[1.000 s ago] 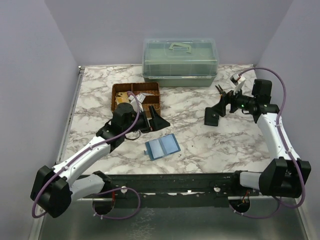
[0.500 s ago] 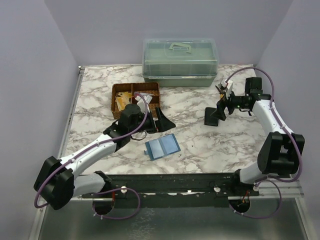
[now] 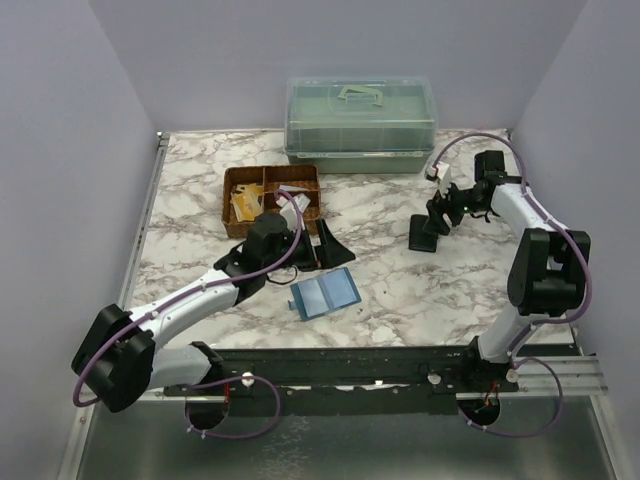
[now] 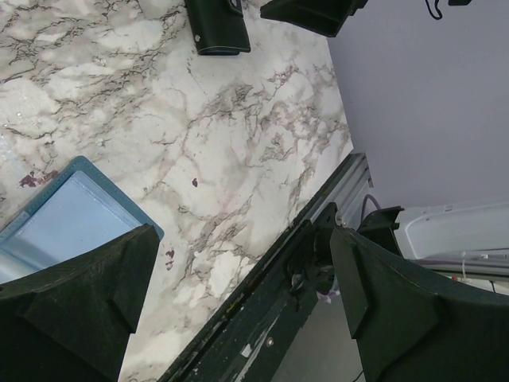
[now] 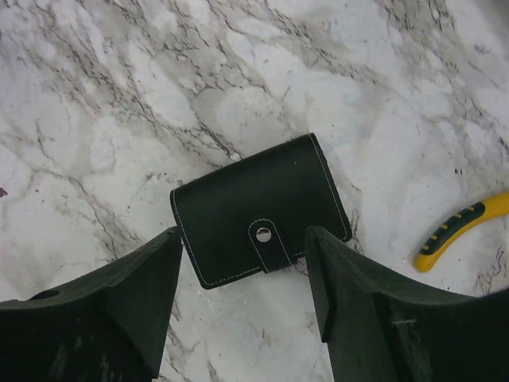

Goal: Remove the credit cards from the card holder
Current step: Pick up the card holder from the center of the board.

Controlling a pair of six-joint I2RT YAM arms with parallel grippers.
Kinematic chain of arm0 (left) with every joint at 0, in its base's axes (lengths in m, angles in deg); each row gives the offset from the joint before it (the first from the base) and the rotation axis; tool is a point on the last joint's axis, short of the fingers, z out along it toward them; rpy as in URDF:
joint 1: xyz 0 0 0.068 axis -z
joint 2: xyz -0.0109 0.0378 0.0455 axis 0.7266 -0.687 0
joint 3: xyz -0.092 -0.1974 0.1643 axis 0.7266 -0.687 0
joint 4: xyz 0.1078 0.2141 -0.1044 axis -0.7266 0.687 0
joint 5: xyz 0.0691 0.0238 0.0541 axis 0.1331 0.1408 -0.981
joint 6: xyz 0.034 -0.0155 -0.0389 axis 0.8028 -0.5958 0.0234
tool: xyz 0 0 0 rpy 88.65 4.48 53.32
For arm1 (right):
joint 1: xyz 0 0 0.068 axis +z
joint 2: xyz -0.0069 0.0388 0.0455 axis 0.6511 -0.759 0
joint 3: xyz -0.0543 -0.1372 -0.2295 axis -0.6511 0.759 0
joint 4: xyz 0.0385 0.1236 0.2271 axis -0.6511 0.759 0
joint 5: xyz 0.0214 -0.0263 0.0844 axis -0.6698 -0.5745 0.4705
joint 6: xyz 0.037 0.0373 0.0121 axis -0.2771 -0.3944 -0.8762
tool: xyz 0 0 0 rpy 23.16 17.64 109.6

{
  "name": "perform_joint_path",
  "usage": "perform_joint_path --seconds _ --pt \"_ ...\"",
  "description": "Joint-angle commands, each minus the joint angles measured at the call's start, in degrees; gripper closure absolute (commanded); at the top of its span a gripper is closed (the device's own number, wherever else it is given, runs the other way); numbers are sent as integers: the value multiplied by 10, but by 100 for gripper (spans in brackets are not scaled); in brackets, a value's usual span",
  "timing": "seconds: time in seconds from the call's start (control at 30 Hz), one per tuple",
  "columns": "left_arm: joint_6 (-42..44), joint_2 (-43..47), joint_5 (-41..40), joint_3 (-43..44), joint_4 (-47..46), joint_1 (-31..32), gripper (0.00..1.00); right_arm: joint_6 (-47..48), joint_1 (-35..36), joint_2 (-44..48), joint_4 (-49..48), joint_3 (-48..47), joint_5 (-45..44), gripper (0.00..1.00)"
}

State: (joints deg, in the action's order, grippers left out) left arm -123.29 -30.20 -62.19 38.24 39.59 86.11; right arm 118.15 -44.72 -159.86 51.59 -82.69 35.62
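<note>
Right wrist view: over the last second we note the right fingers (image 5: 95,310), spread and empty, have swung above the snapped-shut card holder (image 5: 261,221) lying flat on the desk (image 5: 119,119), so a grasp seems next; left fingers (image 4: 71,302) also released, well apart.

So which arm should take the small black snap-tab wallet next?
Right: the right gripper, open, hangs above the closed black wallet, fingers either side. The left gripper is over by the light-blue flat folder.

Clear box (image 3: 361,122) at back; brown divided tray (image 3: 245,172) left; light-blue folder (image 3: 325,294) front; yellow-handled tool (image 5: 464,227), perhaps pliers.
</note>
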Motion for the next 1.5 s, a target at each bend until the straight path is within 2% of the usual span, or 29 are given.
perform_joint_path --seconds 0.0,0.33,0.77,1.0,1.4,1.47 --pt "-7 -16 -11 -8 -28 4 1 -65 19 -13 -52 26 -86 33" --pt "-16 -30 -11 -5 -36 13 2 -161 41 -35 -140 53 -203 38" --pt "-16 -63 -9 9 -46 27 2 -165 64 -48 -154 78 -212 43" --pt "-14 -82 -7 22 -49 32 2 -157 65 -44 -137 81 -202 58" --pt "-8 -130 1 54 -57 41 2 -162 66 5 -156 109 -207 99" --pt "-7 -143 1 61 -60 44 2 -165 67 19 -164 114 -207 100"
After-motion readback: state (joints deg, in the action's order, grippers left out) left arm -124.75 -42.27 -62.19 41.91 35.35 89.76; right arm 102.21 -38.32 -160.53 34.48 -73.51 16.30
